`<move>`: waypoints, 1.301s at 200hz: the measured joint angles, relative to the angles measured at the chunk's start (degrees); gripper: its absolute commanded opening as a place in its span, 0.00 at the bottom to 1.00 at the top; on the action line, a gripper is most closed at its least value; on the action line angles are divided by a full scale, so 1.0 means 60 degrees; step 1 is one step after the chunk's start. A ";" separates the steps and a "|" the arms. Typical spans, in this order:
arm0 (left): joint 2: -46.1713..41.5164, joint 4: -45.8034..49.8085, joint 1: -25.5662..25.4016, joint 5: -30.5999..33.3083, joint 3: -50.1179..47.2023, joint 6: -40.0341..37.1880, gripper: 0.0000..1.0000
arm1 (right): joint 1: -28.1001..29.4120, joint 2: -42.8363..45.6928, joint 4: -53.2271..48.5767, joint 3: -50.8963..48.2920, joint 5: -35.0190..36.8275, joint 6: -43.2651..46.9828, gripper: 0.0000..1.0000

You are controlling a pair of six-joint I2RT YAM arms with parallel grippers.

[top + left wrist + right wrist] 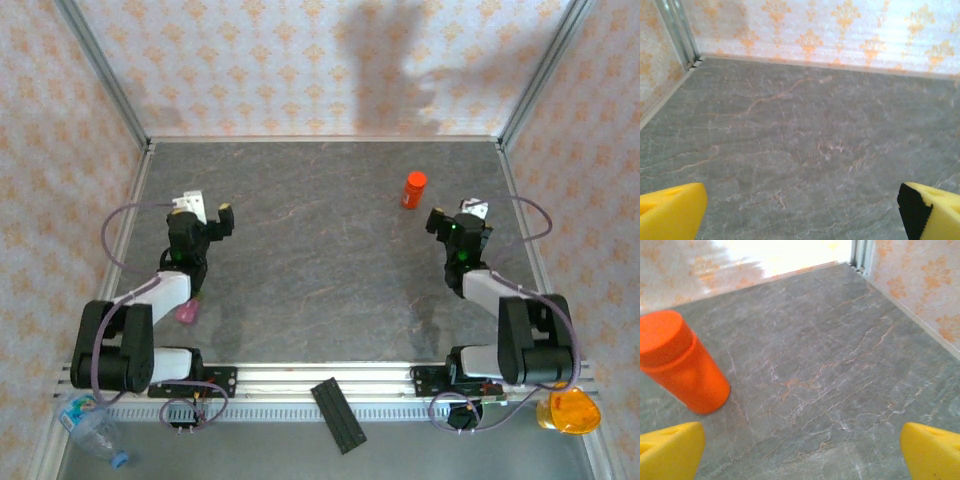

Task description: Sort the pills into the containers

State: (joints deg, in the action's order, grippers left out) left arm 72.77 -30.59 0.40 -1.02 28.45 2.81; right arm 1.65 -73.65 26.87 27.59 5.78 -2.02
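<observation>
The grey table [320,260] has walls [300,60] on three sides and lots of open room in the middle. The right claw [457,215] hangs just right of the orange bottle [414,189], spread wide and holding nothing. The left claw [208,210] is far left of the bottle, wide and empty too. The tiny pink box lies far left of the bottle, nearer the front, well back from the left claw.
</observation>
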 measured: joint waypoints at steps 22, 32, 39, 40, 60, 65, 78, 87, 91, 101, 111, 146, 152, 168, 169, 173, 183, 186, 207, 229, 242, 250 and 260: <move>-0.0630 0.1563 0.0004 0.0160 0.0947 0.0761 0.99 | -0.0025 0.0838 -0.2189 0.1129 0.0521 -0.1370 0.99; -0.0889 0.2324 0.0004 0.0295 0.1341 0.1242 0.99 | -0.0066 0.1220 -0.3042 0.1574 0.0539 -0.1872 0.99; -0.1056 0.2863 0.0004 0.0404 0.1555 0.1588 0.99 | -0.0095 0.1468 -0.3512 0.1800 0.0470 -0.2164 0.99; -0.1075 0.2925 0.0004 0.0423 0.1577 0.1636 0.99 | -0.0098 0.1530 -0.3603 0.1840 0.0441 -0.2218 0.99; -0.1570 0.4728 0.0004 0.0922 0.1985 0.2747 0.99 | -0.0044 0.2244 -0.4765 0.2157 -0.0197 -0.2787 0.99; -0.1676 0.5202 0.0004 0.1082 0.2036 0.3016 0.99 | 0.0007 0.2382 -0.5002 0.2175 -0.0386 -0.2863 0.99; -0.1953 0.6397 0.0004 0.1504 0.2084 0.3741 0.99 | 0.0295 0.2703 -0.5610 0.2200 -0.0922 -0.3031 0.99; -0.2131 0.7220 0.0004 0.1774 0.2087 0.4175 0.99 | 0.0659 0.2841 -0.6047 0.2255 -0.1308 -0.3133 0.99; -0.2193 0.7544 0.0004 0.1876 0.2087 0.4353 0.99 | 0.0856 0.2874 -0.6218 0.2284 -0.1439 -0.3162 0.99; -0.2364 0.8346 0.0004 0.2149 0.2084 0.4765 0.99 | 0.1388 0.2885 -0.6575 0.2393 -0.1730 -0.3220 0.99; -0.2528 0.8972 0.0004 0.2386 0.2051 0.5093 0.99 | 0.2091 0.2856 -0.6885 0.2528 -0.1920 -0.3238 0.99; -0.2903 1.0316 0.0004 0.2976 0.1636 0.5854 1.00 | 0.4484 0.2361 -0.7216 0.3075 -0.2182 -0.3195 0.99; -0.2860 1.0466 0.0004 0.3005 0.1545 0.5971 1.00 | 0.4772 0.2142 -0.7220 0.3202 -0.2204 -0.3173 1.00; -0.2674 1.0757 0.0004 0.2998 0.1300 0.6200 1.00 | 0.5413 0.1384 -0.7235 0.3574 -0.2208 -0.3056 1.00; -0.2663 1.0757 0.0004 0.2998 0.1290 0.6215 1.00 | 0.5468 0.1300 -0.7238 0.3610 -0.2211 -0.3045 1.00; -0.2608 1.0801 0.0004 0.2994 0.1224 0.6262 1.00 | 0.5599 0.1096 -0.7246 0.3712 -0.2189 -0.3009 1.00; -0.2514 1.0852 0.0004 0.2987 0.1060 0.6397 1.00 | 0.5894 0.0601 -0.7231 0.3931 -0.2200 -0.2911 1.00; -0.2492 1.0856 0.0004 0.2980 0.1013 0.6430 1.00 | 0.5971 0.0474 -0.7238 0.3989 -0.2193 -0.2896 1.00; -0.2470 1.0841 0.0004 0.2889 0.0576 0.6710 1.00 | 0.6400 -0.0295 -0.7235 0.4277 -0.2229 -0.2747 1.00; -0.2361 1.0655 0.0004 0.2583 0.0149 0.6896 1.00 | 0.6579 -0.0535 -0.7235 0.4328 -0.2302 -0.2692 1.00; -0.2277 1.0477 0.0004 0.2401 -0.0047 0.6958 1.00 | 0.6597 -0.0586 -0.7231 0.4357 -0.2339 -0.2692 1.00; -0.2237 1.0375 0.0007 0.2273 -0.0135 0.6965 1.00 | 0.6594 -0.0605 -0.7231 0.4379 -0.2364 -0.2692 0.99; -0.2208 1.0255 0.0007 0.2109 -0.0219 0.6965 1.00 | 0.6594 -0.0612 -0.7231 0.4404 -0.2364 -0.2692 0.99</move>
State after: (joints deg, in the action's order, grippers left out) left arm 59.53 30.94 0.45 11.64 27.14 44.60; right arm 41.21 -77.32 -16.51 54.02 -8.40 -18.17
